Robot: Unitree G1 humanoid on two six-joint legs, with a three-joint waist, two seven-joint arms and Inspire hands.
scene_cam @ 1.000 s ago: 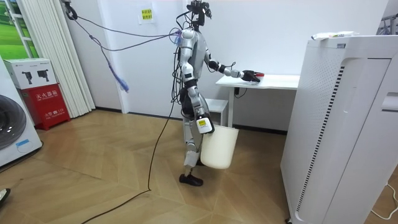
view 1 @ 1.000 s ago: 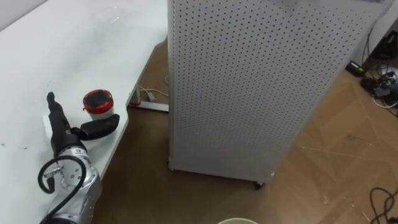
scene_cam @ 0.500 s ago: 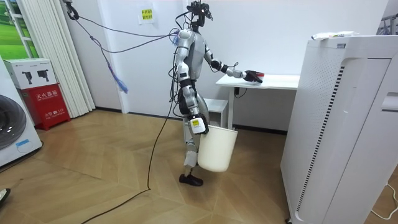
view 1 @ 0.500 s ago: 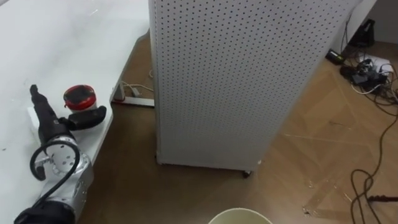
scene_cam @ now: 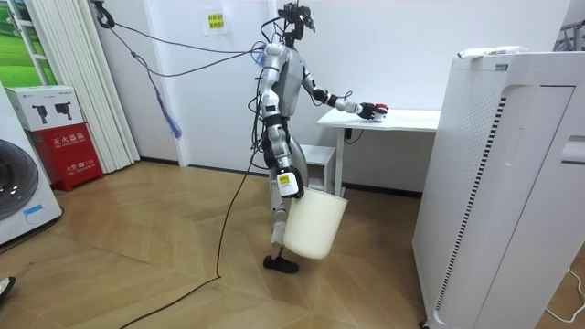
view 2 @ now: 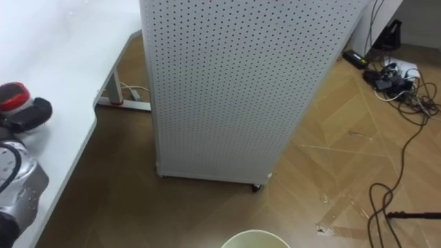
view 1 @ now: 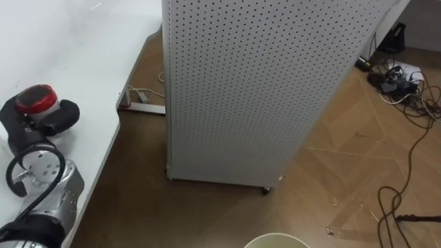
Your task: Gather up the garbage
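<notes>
White table (view 1: 89, 62) lies under my left hand (view 1: 56, 117), whose thumb and fingers are curled round a red-lidded cup (view 1: 36, 98) near the table's edge. Right of that hand, across a strip of wood floor (view 1: 344, 158), stands a perforated cabinet (view 1: 262, 89). My right hand (scene_cam: 282, 183) hangs at my hip, holding a bucket by the rim. A yellow sign (scene_cam: 215, 20) on the wall is too small to read.

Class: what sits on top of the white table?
A red-lidded container, with the left hand curled round it; the hand covers its body, so its contents are hidden.
</notes>
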